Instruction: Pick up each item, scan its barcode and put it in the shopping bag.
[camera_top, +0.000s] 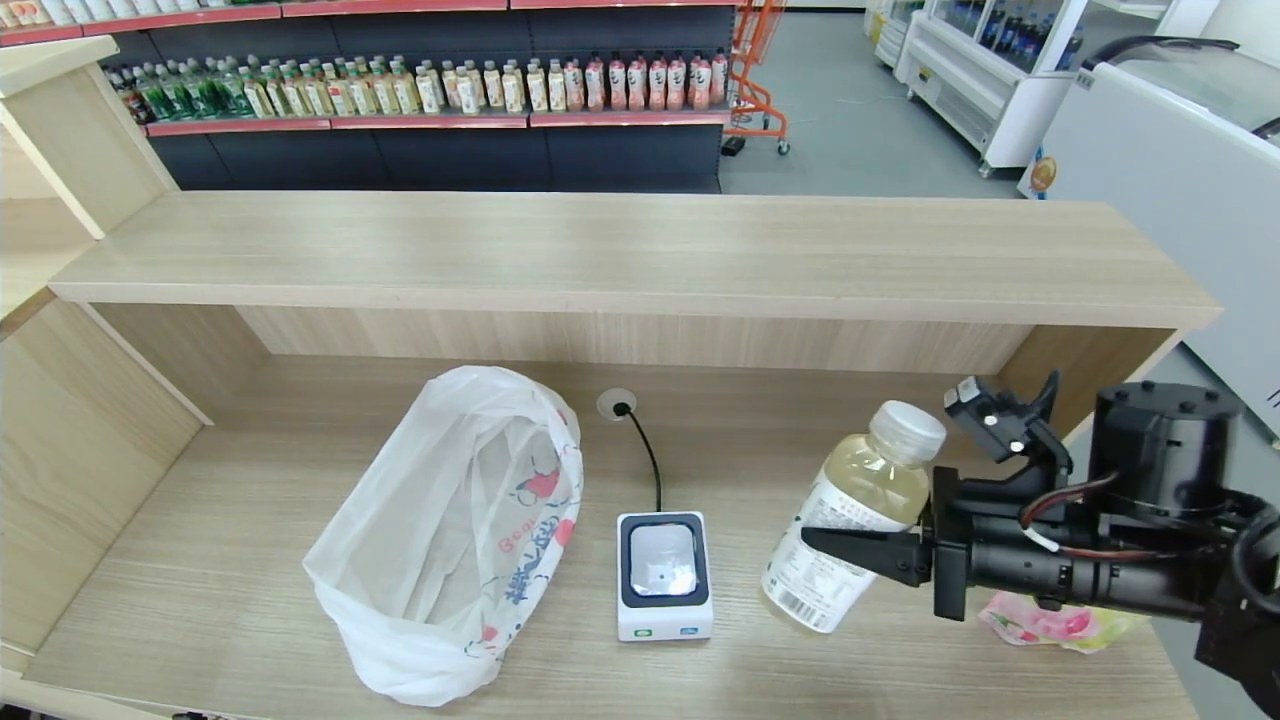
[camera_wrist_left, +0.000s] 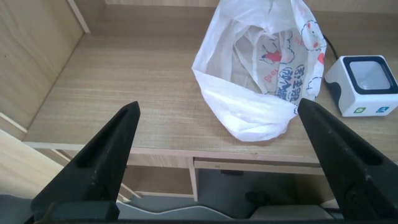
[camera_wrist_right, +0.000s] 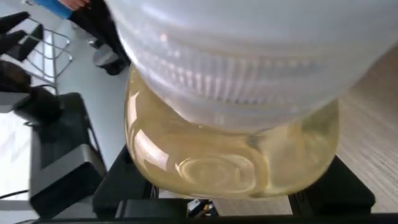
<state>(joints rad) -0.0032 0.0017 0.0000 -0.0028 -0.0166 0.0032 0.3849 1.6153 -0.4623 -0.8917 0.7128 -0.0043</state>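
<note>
My right gripper (camera_top: 868, 548) is shut on a clear bottle (camera_top: 852, 520) of pale yellow drink with a white cap and white label, held tilted above the counter, just right of the scanner (camera_top: 664, 574). The bottle's barcode faces down and left near its base. Close up in the right wrist view, the bottle (camera_wrist_right: 236, 112) sits between the fingers. A white shopping bag (camera_top: 455, 525) with red and blue print stands open left of the scanner. My left gripper (camera_wrist_left: 217, 155) hangs open over the counter's near edge, short of the bag (camera_wrist_left: 261, 68).
A pink and green packet (camera_top: 1055, 620) lies on the counter under my right arm. A black cable (camera_top: 648, 455) runs from the scanner to a hole at the back. A raised wooden ledge (camera_top: 620, 255) borders the rear, side walls flank the counter (camera_top: 200, 600).
</note>
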